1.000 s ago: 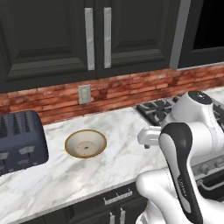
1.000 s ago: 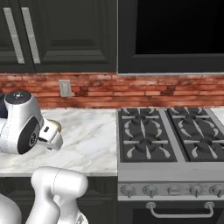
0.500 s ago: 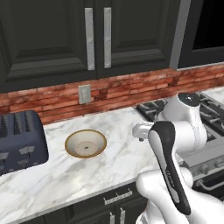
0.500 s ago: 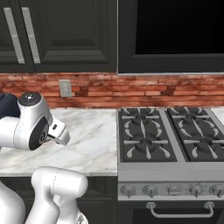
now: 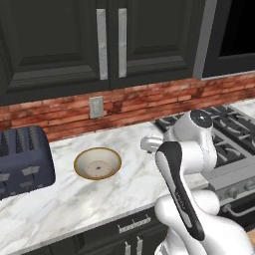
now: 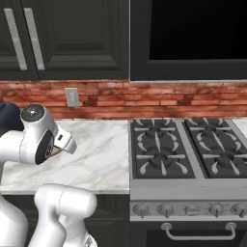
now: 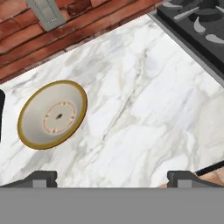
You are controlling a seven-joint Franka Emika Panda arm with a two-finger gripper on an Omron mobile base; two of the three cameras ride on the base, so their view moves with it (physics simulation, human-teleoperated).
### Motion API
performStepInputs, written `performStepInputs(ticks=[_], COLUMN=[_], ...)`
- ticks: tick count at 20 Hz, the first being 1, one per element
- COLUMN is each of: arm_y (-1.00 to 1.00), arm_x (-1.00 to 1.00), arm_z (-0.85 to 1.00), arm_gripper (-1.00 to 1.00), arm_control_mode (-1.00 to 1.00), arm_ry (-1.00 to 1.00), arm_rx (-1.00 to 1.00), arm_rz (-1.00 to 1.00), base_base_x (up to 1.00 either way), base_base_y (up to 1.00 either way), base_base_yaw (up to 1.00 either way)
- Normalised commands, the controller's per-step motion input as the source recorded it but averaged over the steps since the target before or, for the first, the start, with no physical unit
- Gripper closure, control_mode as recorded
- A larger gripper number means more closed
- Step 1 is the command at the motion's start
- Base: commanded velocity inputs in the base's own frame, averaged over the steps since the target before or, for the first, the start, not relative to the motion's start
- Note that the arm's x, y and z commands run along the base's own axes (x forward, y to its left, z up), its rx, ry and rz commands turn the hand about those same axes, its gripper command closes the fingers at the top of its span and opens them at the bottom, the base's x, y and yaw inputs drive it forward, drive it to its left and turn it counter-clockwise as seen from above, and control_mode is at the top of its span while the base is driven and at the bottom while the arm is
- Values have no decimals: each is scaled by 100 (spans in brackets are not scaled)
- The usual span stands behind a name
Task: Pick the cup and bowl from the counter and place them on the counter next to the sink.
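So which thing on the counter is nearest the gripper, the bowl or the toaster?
The bowl: the tan round dish sits between the gripper and the dark blue toaster, which stands farther left.

Tan bowl point(image 5: 97, 163) with brownish-speckled inside; white, grey-veined counter point(image 5: 129, 189).

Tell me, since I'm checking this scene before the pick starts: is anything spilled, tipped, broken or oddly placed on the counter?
Nothing stands out. The bowl sits upright and empty on the marble counter, between the dark blue toaster and the gas stove. No spills or damage show. The gripper hangs open above the counter, holding nothing.
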Motion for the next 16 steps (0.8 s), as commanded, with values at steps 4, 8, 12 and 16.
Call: performStepInputs(ticks=[4,8,12,16], arm_y=[53,22,11,0], arm_x=[0,0,5,9], arm_z=[-3,-17,-8,-2], arm_gripper=[-100,-100,-100,-100], arm_control_mode=[-100,-100,-100,-100], arm_ry=[-6,-1,0,0], arm_rx=[0,0,0,0], arm_rz=[0,5,5,7], base_base_x=[0,0,0,0], base_base_y=[0,0,0,0], base_base_yaw=[0,0,0,0])
